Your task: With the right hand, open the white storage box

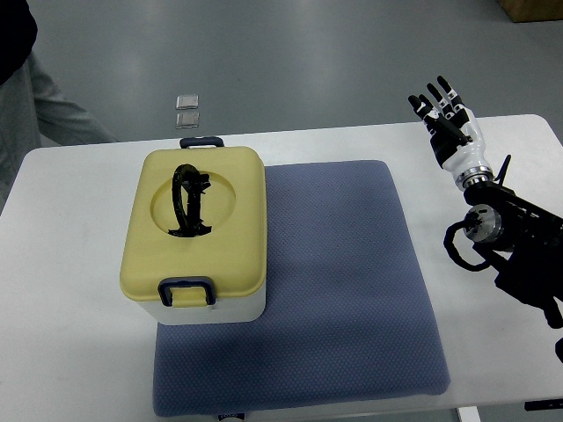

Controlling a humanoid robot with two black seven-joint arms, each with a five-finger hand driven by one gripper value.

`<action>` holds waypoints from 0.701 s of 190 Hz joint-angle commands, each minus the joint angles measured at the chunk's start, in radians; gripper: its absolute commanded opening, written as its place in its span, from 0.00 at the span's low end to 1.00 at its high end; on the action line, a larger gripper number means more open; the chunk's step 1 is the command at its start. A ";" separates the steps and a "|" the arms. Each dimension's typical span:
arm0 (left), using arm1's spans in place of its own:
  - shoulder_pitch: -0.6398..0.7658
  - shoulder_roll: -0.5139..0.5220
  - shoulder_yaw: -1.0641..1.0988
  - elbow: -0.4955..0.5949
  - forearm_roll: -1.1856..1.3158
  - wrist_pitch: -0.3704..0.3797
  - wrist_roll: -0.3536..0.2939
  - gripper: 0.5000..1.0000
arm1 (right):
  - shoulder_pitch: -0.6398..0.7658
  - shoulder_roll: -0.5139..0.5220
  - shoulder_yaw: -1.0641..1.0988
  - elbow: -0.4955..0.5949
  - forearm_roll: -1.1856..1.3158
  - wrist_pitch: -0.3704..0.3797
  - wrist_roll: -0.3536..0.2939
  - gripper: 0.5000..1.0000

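The white storage box has a pale yellow lid that lies closed. A black folding handle rests in the lid's round recess. One dark blue latch sits at the near edge and another at the far edge. The box stands on the left part of a blue-grey mat. My right hand is raised over the table's far right corner, fingers spread, holding nothing, well apart from the box. The left arm does not show.
A white table carries the mat. Beyond its far edge two small clear squares lie on the grey floor. A person's dark sleeve and grey trouser leg show at the top left. A brown box corner shows top right.
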 commanded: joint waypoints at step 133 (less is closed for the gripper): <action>-0.008 0.000 -0.003 0.005 0.000 0.003 0.000 1.00 | -0.005 -0.001 0.000 -0.002 -0.005 -0.002 0.000 0.86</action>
